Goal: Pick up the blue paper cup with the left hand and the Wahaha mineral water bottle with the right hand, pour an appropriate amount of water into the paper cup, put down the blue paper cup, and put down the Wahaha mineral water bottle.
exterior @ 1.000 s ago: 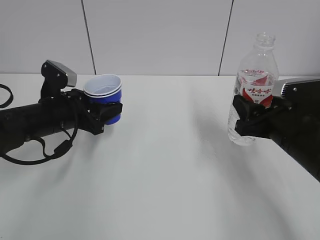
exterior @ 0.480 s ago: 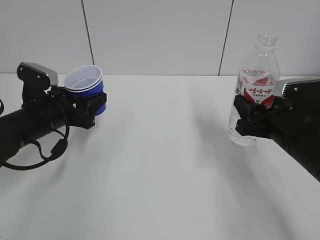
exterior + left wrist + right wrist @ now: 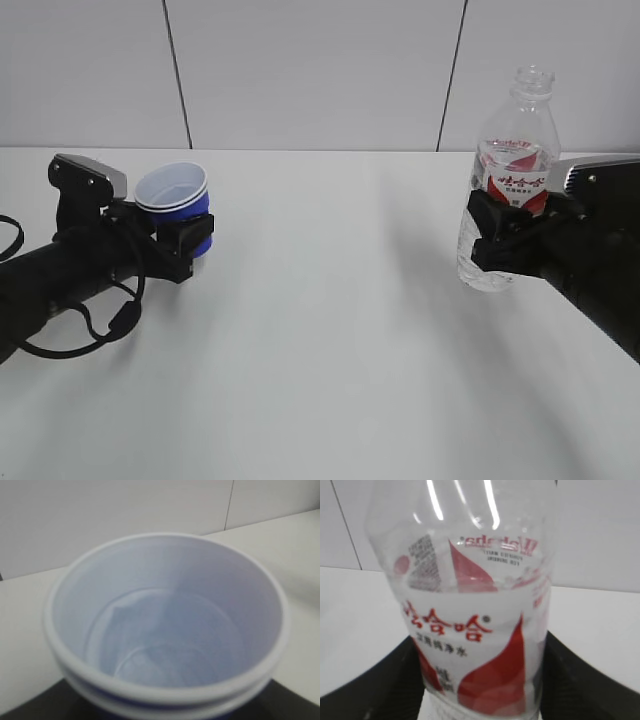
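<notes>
A: Where do we have the blue paper cup (image 3: 176, 205)?

B: At about nine o'clock in the exterior view, clamped in our left hand (image 3: 178, 240). Its dark fingers (image 3: 190, 243) press the cup's lower wall, and the cup leans a little, its white mouth facing up and away from the middle of the white table (image 3: 330, 330). Whether its base touches the table we cannot tell.

A: And from the left wrist?

B: We look straight into the cup (image 3: 165, 625): white inside, double rim, and a faint ring low down that may be the water (image 3: 165, 655), though we cannot be sure.

A: The Wahaha mineral water bottle (image 3: 510, 180)?

B: At three o'clock, upright, neck capless, gripped by our right hand (image 3: 508, 245) around the lower part of its red-and-white label. Its base sits near the table, contact unclear.

A: The right wrist?

B: The bottle (image 3: 470, 610) fills that view, dark fingers (image 3: 580, 680) on both sides at the bottom. Cup and bottle are well apart.
</notes>
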